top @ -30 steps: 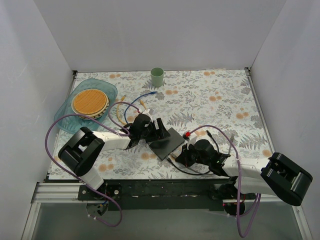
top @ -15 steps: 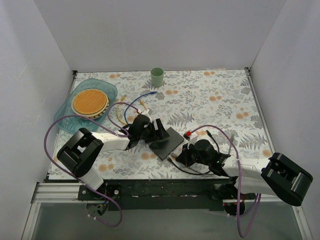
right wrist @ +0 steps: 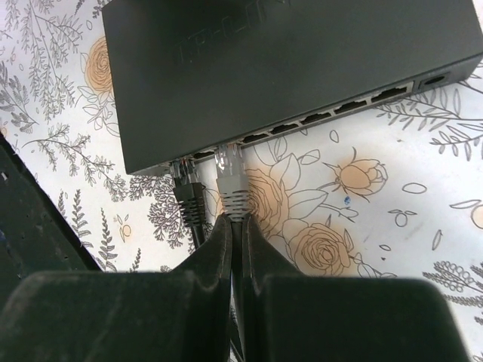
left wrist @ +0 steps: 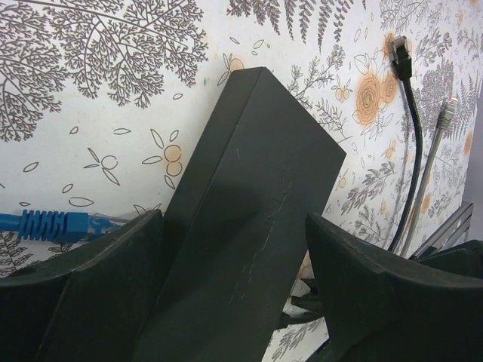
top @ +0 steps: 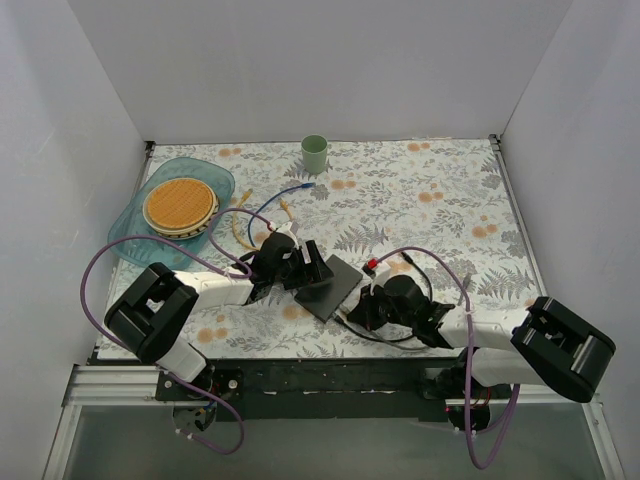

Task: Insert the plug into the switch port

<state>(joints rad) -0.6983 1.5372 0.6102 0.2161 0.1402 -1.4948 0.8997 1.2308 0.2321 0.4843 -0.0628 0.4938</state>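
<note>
**Two pincers on one switch, plug at the socket row**

You are working on a table (top: 430, 200) covered with a fern-and-blossom cloth and boxed in by plain white walls. At its far left a teal tray (top: 128, 243) holds a round woven disc (top: 180, 204). A pale green cup (top: 314, 153) stands near the far edge; you cannot see inside it.

The switch (top: 335, 280) lies near the front, between the two arms. Your left pincer (left wrist: 234, 226) is clamped across its width, one finger against each long side. Your right pincer (right wrist: 234, 226) is pressed together on the grey plug (right wrist: 230, 185). The plug's clear tip meets the socket row, but you cannot tell whether it is seated.

Only the right wrist view shows the sockets, with a black plug (right wrist: 187, 192) at the neighbouring one. Only the left wrist view shows a blue plug (left wrist: 45, 225) on the cloth beside one finger; a black cable end (left wrist: 400, 53) and a grey cable end (left wrist: 450, 105) lie beyond the switch.
</note>
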